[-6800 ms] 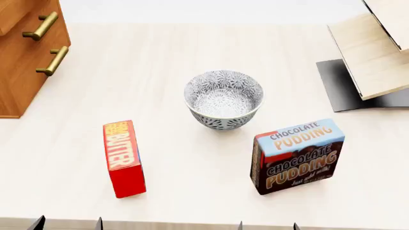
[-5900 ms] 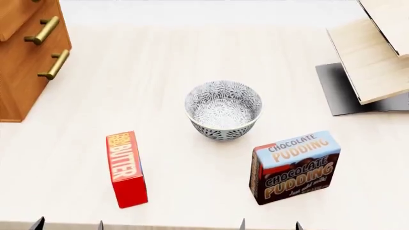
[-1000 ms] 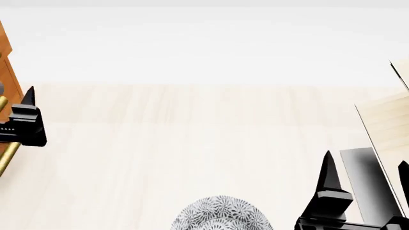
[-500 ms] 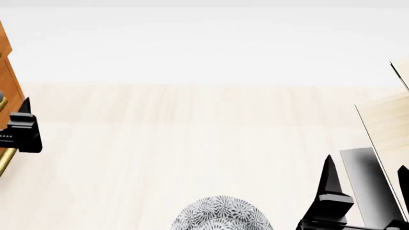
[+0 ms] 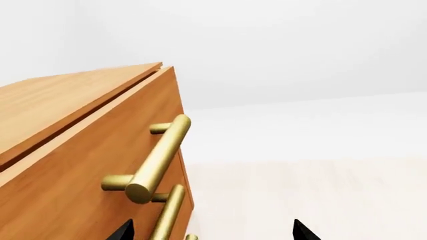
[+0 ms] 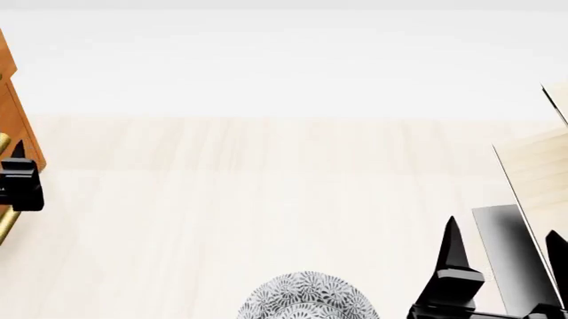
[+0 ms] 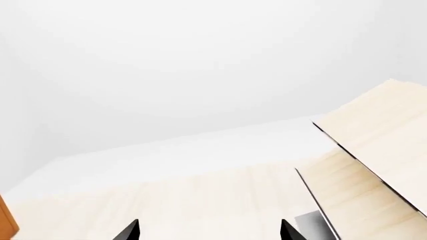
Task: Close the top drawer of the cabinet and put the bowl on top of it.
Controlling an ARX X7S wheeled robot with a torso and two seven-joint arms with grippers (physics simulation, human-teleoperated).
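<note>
In the left wrist view the orange-brown cabinet [image 5: 47,100] fills one side. Its top drawer [image 5: 100,150] carries a brass bar handle [image 5: 158,159], and its front stands slightly forward of the top board, with a dark gap between them. A lower handle [image 5: 170,210] shows beneath. My left gripper [image 5: 212,232] is open, one tip before the drawer front near the lower handle, the other over the table. The bowl [image 6: 308,299], white with a grey floral pattern, is cut off at the head view's lower edge. My right gripper [image 6: 504,266] is open and empty to the bowl's right.
A pale plywood structure [image 6: 543,176] on a black base [image 6: 501,249] stands at the right, just beyond my right gripper. The cabinet's edge [image 6: 10,119] shows at the far left of the pale wooden table [image 6: 266,186].
In the head view my left gripper has slid left towards the cabinet, and only one finger now shows at the frame's edge. My right gripper has sunk slightly.
</note>
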